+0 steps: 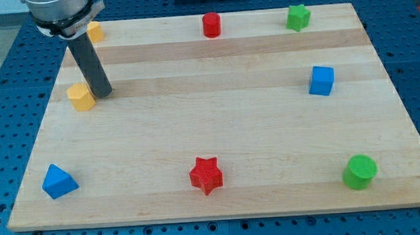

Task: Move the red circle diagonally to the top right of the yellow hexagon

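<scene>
The red circle (211,24) stands near the view's top edge of the wooden board, a little left of centre. The yellow hexagon (81,97) lies at the view's left, in the upper half. My tip (102,91) rests on the board right beside the hexagon, at its right edge and seemingly touching it. The red circle is far to the tip's upper right.
A yellow block (95,32) sits at the top left, partly hidden behind the arm. A green star (298,17) is at top right, a blue cube (322,81) at right, a green cylinder (360,171) at bottom right, a red star (206,175) at bottom centre, a blue triangle (58,181) at bottom left.
</scene>
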Action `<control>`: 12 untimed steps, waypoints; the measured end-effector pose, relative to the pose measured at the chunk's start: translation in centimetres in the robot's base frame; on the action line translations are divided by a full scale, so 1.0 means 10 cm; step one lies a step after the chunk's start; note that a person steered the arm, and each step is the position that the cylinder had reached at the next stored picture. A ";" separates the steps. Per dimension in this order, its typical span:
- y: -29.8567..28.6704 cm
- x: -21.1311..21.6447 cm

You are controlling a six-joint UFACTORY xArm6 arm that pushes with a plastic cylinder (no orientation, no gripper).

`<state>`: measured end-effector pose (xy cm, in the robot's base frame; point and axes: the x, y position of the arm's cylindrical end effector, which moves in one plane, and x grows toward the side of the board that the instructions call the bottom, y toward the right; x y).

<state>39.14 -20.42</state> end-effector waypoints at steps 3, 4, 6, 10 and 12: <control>1.74 -0.65; 2.29 -1.03; 2.40 -1.75; 1.15 -1.00; 2.01 -1.48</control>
<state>24.32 -0.33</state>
